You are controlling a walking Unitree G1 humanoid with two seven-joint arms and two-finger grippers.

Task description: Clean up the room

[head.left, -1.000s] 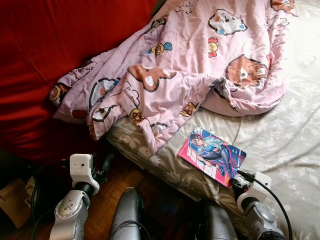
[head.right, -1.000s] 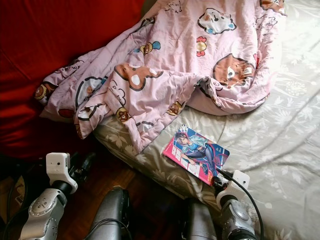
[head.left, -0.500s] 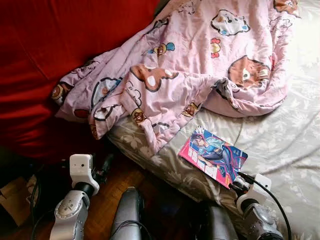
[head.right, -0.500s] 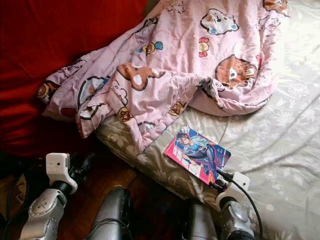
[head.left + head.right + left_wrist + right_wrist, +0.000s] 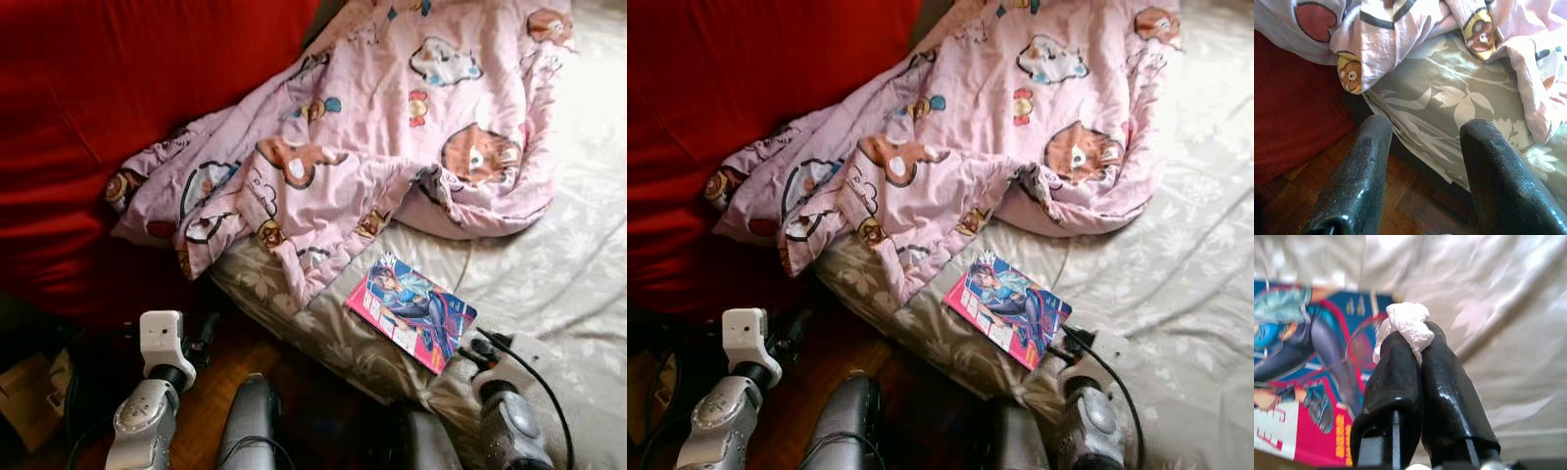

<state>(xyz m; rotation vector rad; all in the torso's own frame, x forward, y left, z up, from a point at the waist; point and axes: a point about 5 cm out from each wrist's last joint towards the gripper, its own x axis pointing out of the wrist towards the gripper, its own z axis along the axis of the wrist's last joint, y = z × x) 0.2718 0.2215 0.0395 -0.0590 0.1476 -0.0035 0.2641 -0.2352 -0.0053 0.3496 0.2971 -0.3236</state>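
We take the comic book (image 5: 411, 310) as our landmark: a pink-edged magazine with a blue-clad figure on its cover, lying flat on the floral bedsheet (image 5: 549, 274) near the edge of the bed.

Our right gripper (image 5: 1409, 340) sits just beside the comic book's near corner, low over the sheet. Its two black fingers (image 5: 1396, 377) are pressed together, pinching a crumpled white wad of tissue (image 5: 1403, 323) at their tips. In the wrist view the wad hangs right over the edge of the comic book's cover, though we cannot tell whether it touches the cover. From the head camera we see the right wrist's white housing (image 5: 519, 354) and its black cable just beside the comic book's lower corner.

Above the comic book, further onto the bed, lies a rumpled pink cartoon-print blanket (image 5: 333, 147) with bears and other animals on it. One corner of it droops over the bed edge near the comic book's left side. Beyond the blanket stands a red sofa (image 5: 118, 117).

Our left gripper (image 5: 1422, 171) is well apart from the comic book, above bed height over the wooden floor (image 5: 211, 401) beside the bed. Its fingers (image 5: 1359, 171) stand spread with nothing between them, pointing at the sheet's hanging edge and the blanket's drooping corner.
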